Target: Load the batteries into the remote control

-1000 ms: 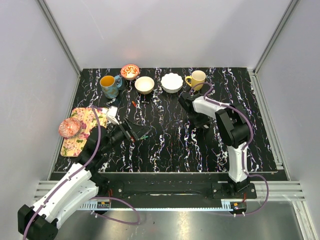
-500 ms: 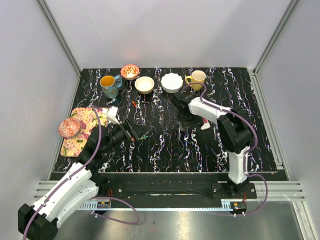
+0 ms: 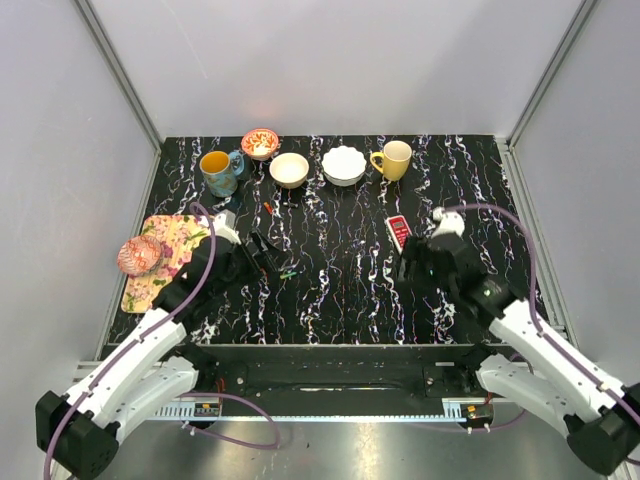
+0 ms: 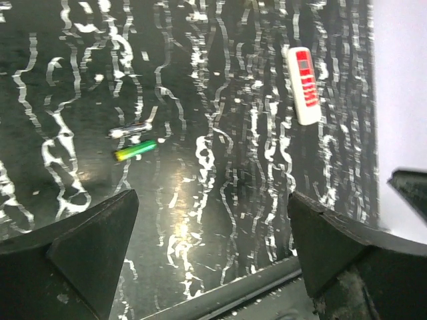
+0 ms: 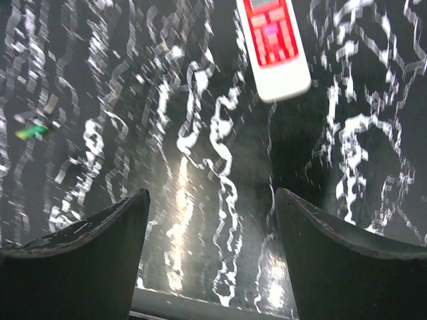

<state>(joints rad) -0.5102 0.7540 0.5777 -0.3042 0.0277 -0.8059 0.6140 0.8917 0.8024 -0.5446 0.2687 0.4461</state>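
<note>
The remote control (image 3: 398, 231) lies red face up on the black marbled table, right of centre. It also shows in the left wrist view (image 4: 303, 83) and the right wrist view (image 5: 272, 43). A green battery (image 3: 288, 271) lies left of centre, with a silver one (image 4: 130, 129) beside the green one (image 4: 135, 150); the green one also shows in the right wrist view (image 5: 32, 131). My left gripper (image 3: 262, 258) is open and empty just left of the batteries (image 4: 212, 220). My right gripper (image 3: 413, 262) is open and empty just in front of the remote (image 5: 212, 213).
Along the back stand a blue mug (image 3: 218, 170), a patterned bowl (image 3: 260, 143), a cream bowl (image 3: 289, 169), a white bowl (image 3: 343, 165) and a yellow mug (image 3: 393, 159). A floral mat (image 3: 185, 240) with a pink bowl (image 3: 139, 255) lies at the left.
My right arm has swung round to reach in from the near right, its gripper still close to the remote, leaving the remote face up on the table. My left arm has shifted only slightly.
</note>
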